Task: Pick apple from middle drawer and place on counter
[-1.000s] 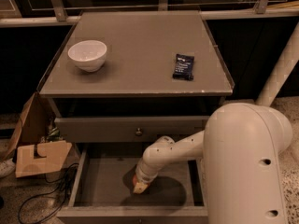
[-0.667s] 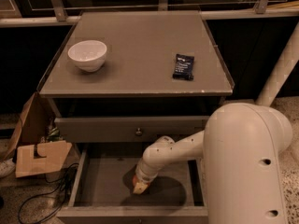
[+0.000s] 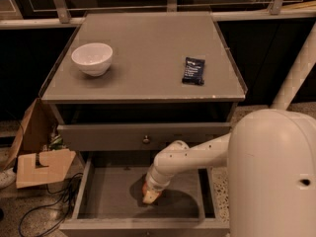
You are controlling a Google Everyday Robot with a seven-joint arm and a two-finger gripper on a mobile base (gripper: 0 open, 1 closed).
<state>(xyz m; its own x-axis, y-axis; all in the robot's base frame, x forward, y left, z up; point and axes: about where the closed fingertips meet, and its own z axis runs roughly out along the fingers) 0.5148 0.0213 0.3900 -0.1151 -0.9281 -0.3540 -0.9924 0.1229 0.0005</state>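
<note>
The counter [image 3: 148, 78] holds a white bowl [image 3: 92, 58] and dark packet [image 3: 194, 70]; down in the open middle drawer [image 3: 108, 196] your gripper [image 3: 150, 195] sits at the apple [image 3: 146, 187], its hold on it impossible to tell.

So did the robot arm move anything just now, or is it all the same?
The arm has visibly moved. The gripper is down in the middle drawer, slightly higher than it was. The white bowl and the dark packet on the counter have not shifted.
</note>
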